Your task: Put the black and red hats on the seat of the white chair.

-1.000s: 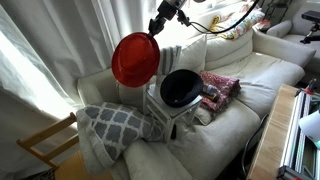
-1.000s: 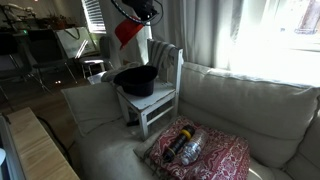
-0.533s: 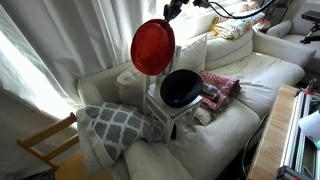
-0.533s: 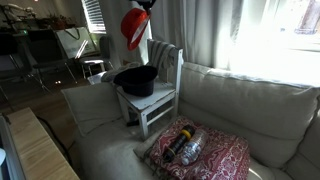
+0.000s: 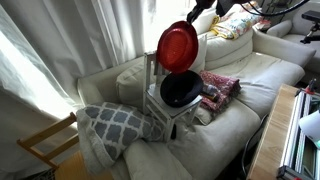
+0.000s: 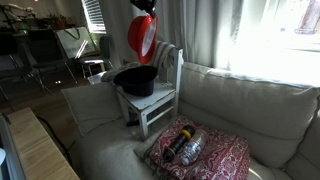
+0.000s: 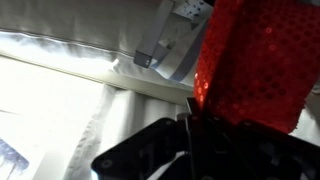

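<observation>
The hand [image 5: 199,20] is clenched on the rim of the red hat [image 5: 178,47], which hangs in the air on edge. It is held above the chair [image 6: 166,62], close to the backrest in both exterior views. In the wrist view the dark fingers [image 7: 192,112] pinch sequined red fabric (the rest of the hand is a blur there). The black hat [image 5: 180,90] lies on the chair's seat, apart from the red one. The chair itself stands on the sofa [image 5: 235,125]. It sits between a grey cushion [image 5: 113,122] and a red cushion [image 6: 205,152] with dark things lying on it.
</observation>
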Robot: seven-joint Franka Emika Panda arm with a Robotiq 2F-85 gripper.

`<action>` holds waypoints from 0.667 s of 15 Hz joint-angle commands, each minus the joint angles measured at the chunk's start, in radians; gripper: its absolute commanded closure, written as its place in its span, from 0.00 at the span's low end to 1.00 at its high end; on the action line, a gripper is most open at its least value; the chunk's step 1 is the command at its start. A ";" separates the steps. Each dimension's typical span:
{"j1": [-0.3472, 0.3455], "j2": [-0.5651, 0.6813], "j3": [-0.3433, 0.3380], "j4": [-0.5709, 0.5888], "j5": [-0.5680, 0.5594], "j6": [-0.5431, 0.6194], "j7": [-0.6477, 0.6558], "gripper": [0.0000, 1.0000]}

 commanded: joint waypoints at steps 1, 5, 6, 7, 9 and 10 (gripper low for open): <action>-0.029 -0.022 0.007 -0.017 -0.073 -0.012 0.059 0.98; -0.057 -0.067 0.029 -0.036 -0.165 -0.051 0.162 0.98; -0.057 -0.068 0.031 -0.037 -0.165 -0.051 0.163 0.99; -0.062 -0.072 0.044 -0.036 -0.214 -0.071 0.168 0.99; -0.064 -0.085 0.062 -0.045 -0.293 -0.108 0.168 0.99; -0.068 -0.090 0.072 -0.049 -0.341 -0.122 0.180 0.99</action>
